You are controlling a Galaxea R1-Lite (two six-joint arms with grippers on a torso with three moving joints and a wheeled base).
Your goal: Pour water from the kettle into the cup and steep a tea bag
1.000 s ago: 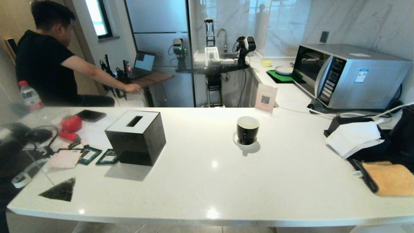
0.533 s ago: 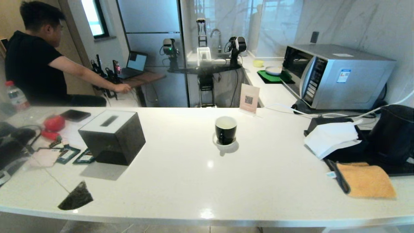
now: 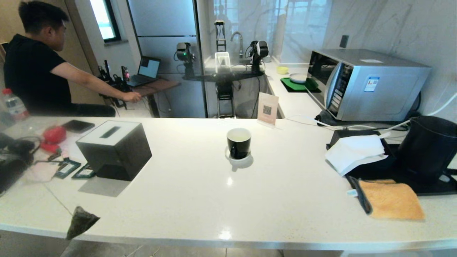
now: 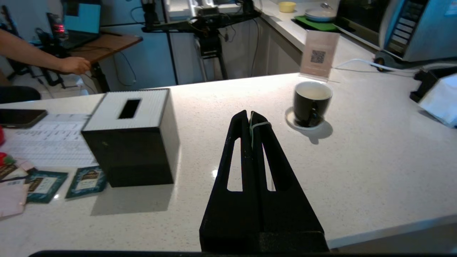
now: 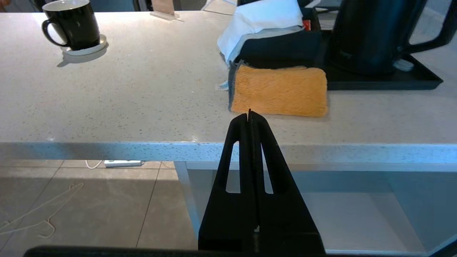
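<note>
The glossy black cup (image 3: 239,143) stands on its white saucer (image 3: 240,163) mid-counter, and its white inside shows pale yellowish water (image 3: 239,135). At the far right the tall black kettle (image 3: 426,150) sits on a black tray (image 3: 437,188). My left gripper (image 4: 249,113) hovers over the counter well left of the cup (image 4: 312,103). It is shut on the tea bag's string and tag (image 4: 257,125). The thin string (image 3: 59,199) runs from the gripper tip (image 3: 78,211) towards a dark pyramid-shaped bag (image 3: 34,175) at the left. My right gripper (image 5: 250,113) is shut and empty, at the counter's front edge.
A black tissue box (image 3: 114,150) stands left of the cup, with green sachets (image 3: 75,170) beside it. White tissue (image 3: 353,151) and an orange cloth (image 3: 391,200) lie by the kettle. Behind are a microwave (image 3: 367,84), a QR sign (image 3: 267,109) and a seated person (image 3: 32,64).
The whole head view has swung to the right, so everything slid left in it and the kettle came fully into view. Neither arm shows any motion of its own.
</note>
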